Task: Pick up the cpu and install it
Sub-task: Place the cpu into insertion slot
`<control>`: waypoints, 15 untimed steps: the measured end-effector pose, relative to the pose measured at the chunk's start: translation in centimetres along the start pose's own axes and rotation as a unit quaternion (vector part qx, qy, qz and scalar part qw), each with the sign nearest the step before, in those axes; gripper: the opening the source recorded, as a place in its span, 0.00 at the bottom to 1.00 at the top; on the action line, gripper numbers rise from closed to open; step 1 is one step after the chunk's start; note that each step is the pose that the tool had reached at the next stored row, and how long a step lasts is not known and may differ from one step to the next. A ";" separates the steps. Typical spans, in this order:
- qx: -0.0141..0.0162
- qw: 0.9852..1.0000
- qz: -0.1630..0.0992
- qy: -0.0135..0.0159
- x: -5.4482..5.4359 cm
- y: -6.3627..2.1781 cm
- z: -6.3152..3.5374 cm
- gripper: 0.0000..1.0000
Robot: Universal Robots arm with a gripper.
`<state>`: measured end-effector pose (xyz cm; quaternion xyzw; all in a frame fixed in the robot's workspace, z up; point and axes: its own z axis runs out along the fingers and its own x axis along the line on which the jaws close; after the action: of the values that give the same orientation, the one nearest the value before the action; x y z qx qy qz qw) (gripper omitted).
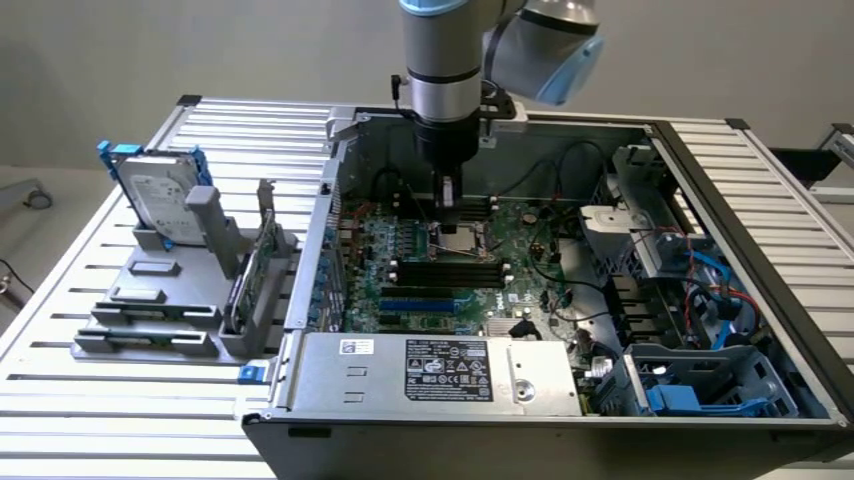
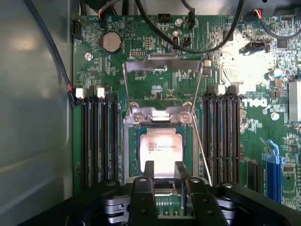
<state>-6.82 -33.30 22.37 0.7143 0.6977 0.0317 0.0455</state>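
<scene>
Silver power-supply box with a black label (image 1: 447, 372) fronts an open grey computer case (image 1: 574, 140) lying on a slatted aluminium surface (image 1: 80, 400) before a plain pale wall. A grey robot arm with blue caps (image 1: 441, 60) reaches down into the case, its black end effector (image 1: 447, 205) just above the green motherboard (image 1: 527, 240). On the exterior view's left, a silver hard drive in a blue frame (image 1: 158, 195) stands in a grey holder (image 1: 160, 300).

From the wrist, the end effector (image 2: 164, 168) has its two black fingers (image 2: 149, 169) apart over one edge of the small square silver-grey cpu (image 2: 161, 146). The chip sits in its socket, with the metal load plate (image 2: 146, 66) swung open. Long black memory slots (image 2: 99, 136) flank it, and black cables (image 2: 207, 44) cross the board.
</scene>
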 end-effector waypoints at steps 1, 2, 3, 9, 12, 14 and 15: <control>0.000 1.000 0.000 0.000 0.0 -0.40 -0.09 0.29; 0.000 1.000 0.000 0.001 0.0 -0.74 -0.18 0.23; 0.001 1.000 0.000 0.001 0.0 -1.05 -0.27 0.17; 0.002 1.000 0.000 0.002 -0.1 -2.33 -0.65 0.11; 0.003 1.000 0.000 0.002 -0.1 -2.59 -0.68 0.11; 0.003 1.000 0.000 0.002 -0.1 -2.59 -0.68 0.11; 0.003 1.000 0.000 0.002 -0.1 -2.59 -0.68 0.11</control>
<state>-9.48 -33.30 22.76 0.7144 0.6978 0.0308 0.0422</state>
